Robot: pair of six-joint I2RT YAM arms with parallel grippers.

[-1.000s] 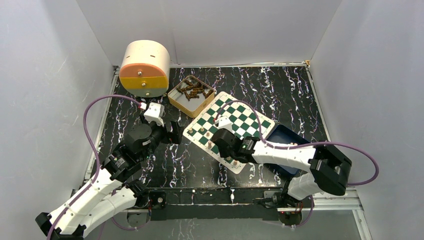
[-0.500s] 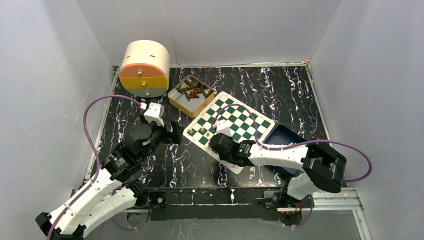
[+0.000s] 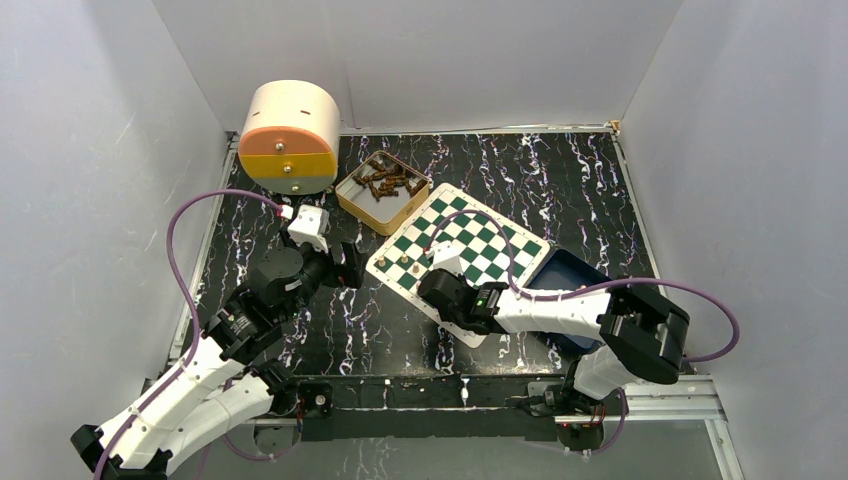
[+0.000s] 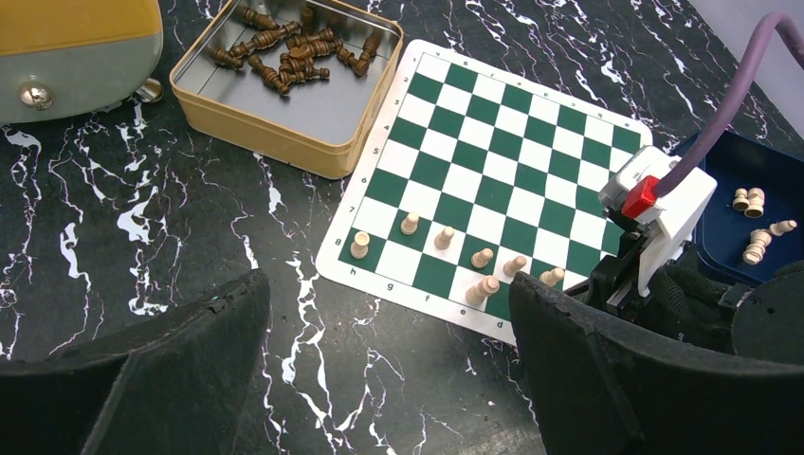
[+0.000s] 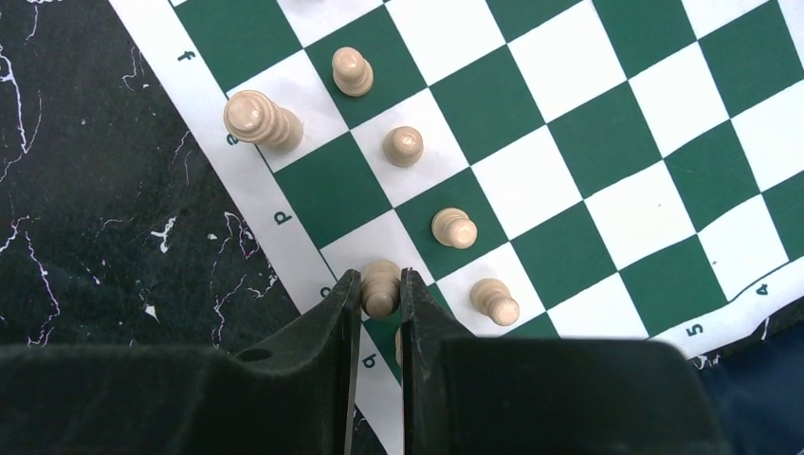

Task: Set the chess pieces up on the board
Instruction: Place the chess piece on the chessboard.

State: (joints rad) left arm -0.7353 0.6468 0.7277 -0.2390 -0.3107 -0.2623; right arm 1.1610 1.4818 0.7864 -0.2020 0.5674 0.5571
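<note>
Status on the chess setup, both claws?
Right claw shut on a light tan wooden chess piece at the green-and-white checked board's edge. Left claw open, off-board. Neighbouring pieces stand close.

Top view: the right arm (image 3: 545,308) sits over the near corner of the board (image 3: 480,240), and the pieces (image 3: 404,259) beside it are too small to name. Right wrist view: the right pincer (image 5: 379,282) leaves the base of the piece (image 5: 381,290) it grips in view, and the board runs off the top and right edges. Left wrist view: the blue tray (image 4: 773,175) is half hidden and the round box (image 4: 66,57) is clipped by the corner.
</note>
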